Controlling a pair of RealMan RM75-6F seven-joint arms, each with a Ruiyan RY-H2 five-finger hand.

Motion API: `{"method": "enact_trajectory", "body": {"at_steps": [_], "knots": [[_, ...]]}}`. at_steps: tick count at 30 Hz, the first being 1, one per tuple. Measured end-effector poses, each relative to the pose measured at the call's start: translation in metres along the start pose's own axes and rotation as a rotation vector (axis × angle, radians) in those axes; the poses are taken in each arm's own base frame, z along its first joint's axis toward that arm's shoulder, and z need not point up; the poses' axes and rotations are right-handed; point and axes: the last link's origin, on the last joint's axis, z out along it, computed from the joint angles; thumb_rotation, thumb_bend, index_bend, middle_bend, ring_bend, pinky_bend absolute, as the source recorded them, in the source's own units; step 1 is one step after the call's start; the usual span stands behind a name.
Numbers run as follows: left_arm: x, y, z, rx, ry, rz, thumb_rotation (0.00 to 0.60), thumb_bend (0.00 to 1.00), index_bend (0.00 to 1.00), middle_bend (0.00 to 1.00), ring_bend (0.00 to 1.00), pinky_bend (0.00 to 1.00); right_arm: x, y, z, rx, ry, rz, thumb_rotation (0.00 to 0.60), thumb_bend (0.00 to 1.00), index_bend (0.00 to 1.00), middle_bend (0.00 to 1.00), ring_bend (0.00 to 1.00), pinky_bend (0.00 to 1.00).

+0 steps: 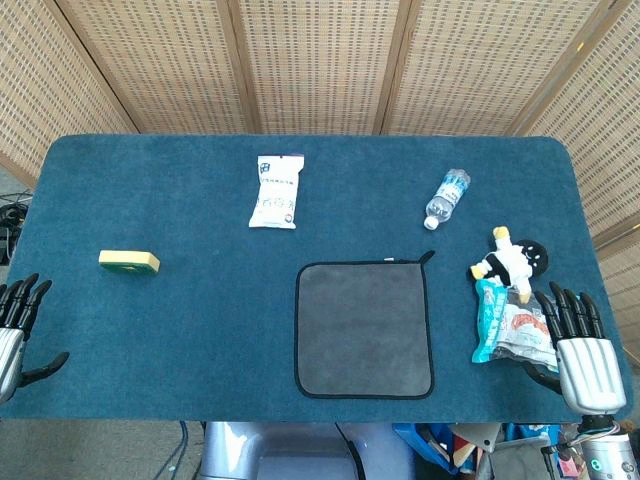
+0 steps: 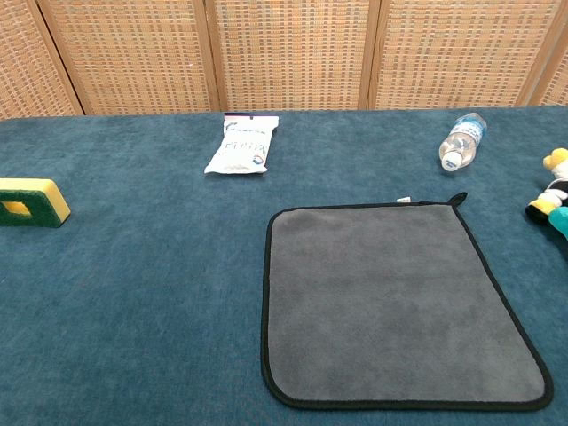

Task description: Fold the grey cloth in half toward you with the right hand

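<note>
Right hand [image 1: 585,360] hovers empty, fingers spread, at the near right edge of the surface [image 1: 150,330]. Grey cloth [image 1: 364,328] lies flat to its left; its far edge runs crosswise, nearer this hand than the left.

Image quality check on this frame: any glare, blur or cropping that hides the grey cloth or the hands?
Head view: even light, sharp, no glare; grey cloth whole, right hand and left hand at the frame's lower corners, left partly cropped. Chest view: sharp, soft shadows, cloth fully framed, neither hand visible.
</note>
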Motion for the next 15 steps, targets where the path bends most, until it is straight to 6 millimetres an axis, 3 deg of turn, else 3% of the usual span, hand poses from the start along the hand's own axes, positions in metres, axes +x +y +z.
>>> {"method": "enact_trajectory", "body": {"at_steps": [10,15], "knots": [[0.002,-0.003,0.003,0.012,0.004,-0.013,0.600,0.20,0.00,0.00,0.00,0.00,-0.007,-0.008,0.013,0.044,-0.030,0.013,0.600,0.00,0.01,0.00,0.00,0.00],[0.004,-0.005,0.007,0.026,0.012,-0.022,0.600,0.19,0.00,0.00,0.00,0.00,-0.007,-0.028,0.046,0.141,-0.058,0.039,0.600,0.05,0.09,0.00,0.00,0.00]]}}
